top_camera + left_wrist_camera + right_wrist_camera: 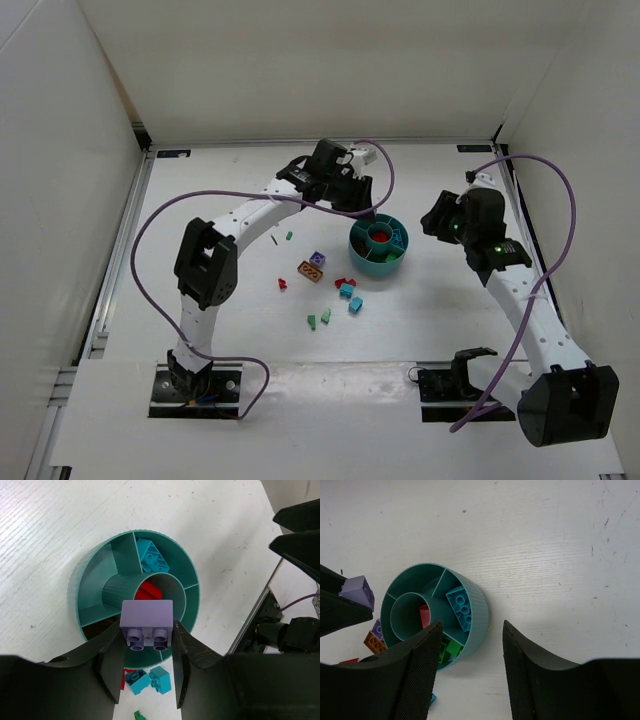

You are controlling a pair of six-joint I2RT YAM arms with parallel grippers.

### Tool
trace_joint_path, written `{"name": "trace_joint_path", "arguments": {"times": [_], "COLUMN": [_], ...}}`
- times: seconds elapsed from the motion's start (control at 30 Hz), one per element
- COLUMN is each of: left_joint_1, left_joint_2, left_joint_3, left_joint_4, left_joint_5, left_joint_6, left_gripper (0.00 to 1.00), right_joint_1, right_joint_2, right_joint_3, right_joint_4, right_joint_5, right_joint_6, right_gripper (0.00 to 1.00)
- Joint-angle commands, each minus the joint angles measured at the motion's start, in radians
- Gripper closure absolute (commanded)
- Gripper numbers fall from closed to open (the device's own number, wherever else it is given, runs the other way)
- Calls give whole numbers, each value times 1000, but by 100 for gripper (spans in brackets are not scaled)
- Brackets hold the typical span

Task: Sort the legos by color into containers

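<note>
Nearest the bases, loose legos (318, 320) lie scattered on the surface (430, 320), all on the base side of the left end effector (148, 630). Green ones come first, then a teal pair (150, 680), a red piece (345, 283), and an orange brick (311, 271) beside a loose purple brick (318, 259).

Moving out, the teal bowl (95, 580) sits right under that left end effector. It is clenched on the held purple brick (147, 617), studs facing the wrist camera, hanging over the bowl and covering the near edge of the central cup (117, 587). Red bricks (147, 591) show inside the cup. Beyond the fingers, a blue brick (150, 557) lies in an outer compartment.

On the other side, the right end effector (470, 650) hangs released, jaws spread and gripping nothing. The bowl's wall lies below the gap, with green bricks (447, 650) in the compartment by its left finger.
</note>
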Motion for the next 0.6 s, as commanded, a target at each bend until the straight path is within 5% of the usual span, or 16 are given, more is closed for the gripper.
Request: {"name": "trace_joint_path", "arguments": {"times": [0.0,0.57], "left_joint_1": [-7,-30], "left_joint_2": [1,97], "left_joint_3": [58,157], "left_joint_4": [-26,-97], "left_joint_5": [-21,-101], "left_joint_6": [9,40], "left_gripper": [69,66], "right_joint_1": [-18,-21], "right_joint_2": [-8,-5], "right_joint_3": [4,-1], "right_joint_4": [9,6], "right_joint_5": [-9,-43], "right_joint_6": [-15,-19], "right_gripper": [45,45]}}
